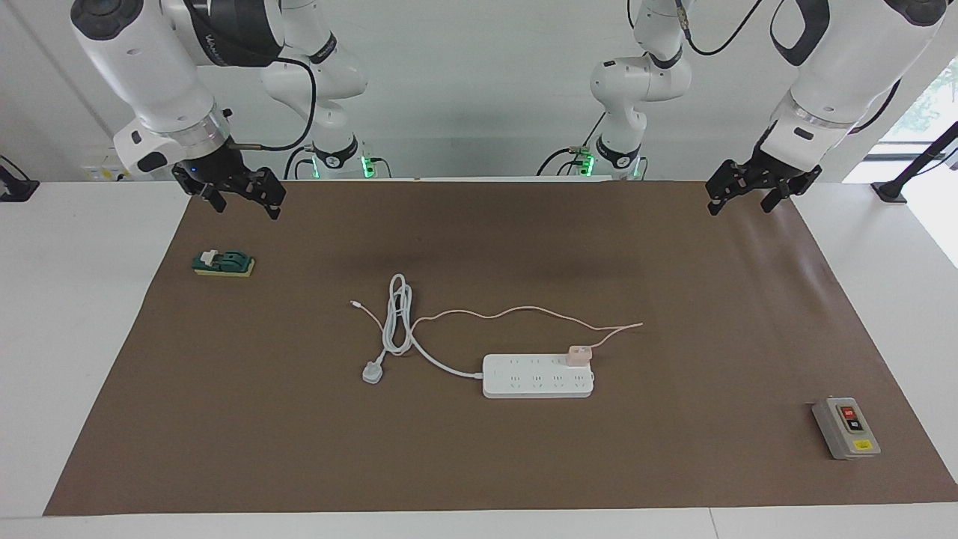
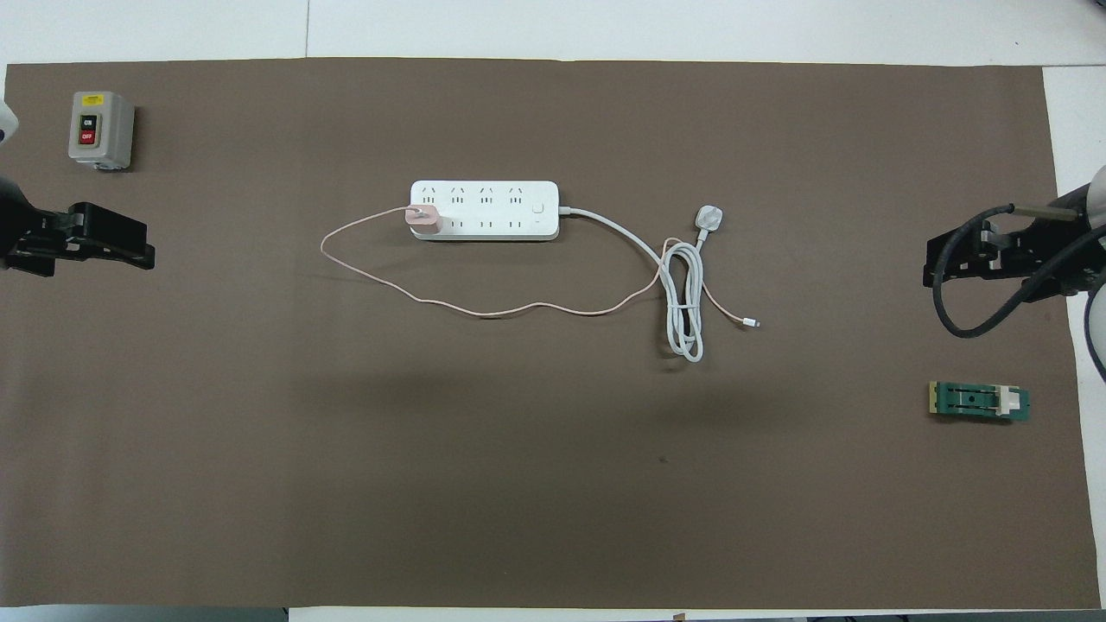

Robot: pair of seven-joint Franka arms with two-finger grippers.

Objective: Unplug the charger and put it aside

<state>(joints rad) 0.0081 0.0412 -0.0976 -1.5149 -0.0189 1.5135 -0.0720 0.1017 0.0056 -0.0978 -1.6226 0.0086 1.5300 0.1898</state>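
The pale pink charger (image 1: 580,355) (image 2: 423,219) stands plugged into the white power strip (image 1: 535,382) (image 2: 492,207), in a socket at the strip's end toward the left arm. Its thin pink cable (image 1: 524,311) (image 2: 484,311) loops over the mat on the robots' side of the strip and ends beside the coiled white cord (image 1: 397,314) (image 2: 684,302). My left gripper (image 1: 741,206) (image 2: 143,246) hangs open over the mat's edge at the left arm's end, away from the charger. At the other end my right gripper (image 1: 247,209) (image 2: 933,263) hangs open too, holding nothing.
The strip's white three-pin plug (image 1: 372,372) (image 2: 708,217) lies loose beside the coil. A grey ON/OFF switch box (image 1: 846,428) (image 2: 101,130) sits far from the robots at the left arm's end. A green knife switch (image 1: 223,263) (image 2: 979,402) lies under the right gripper's end. A brown mat (image 1: 224,412) covers the table.
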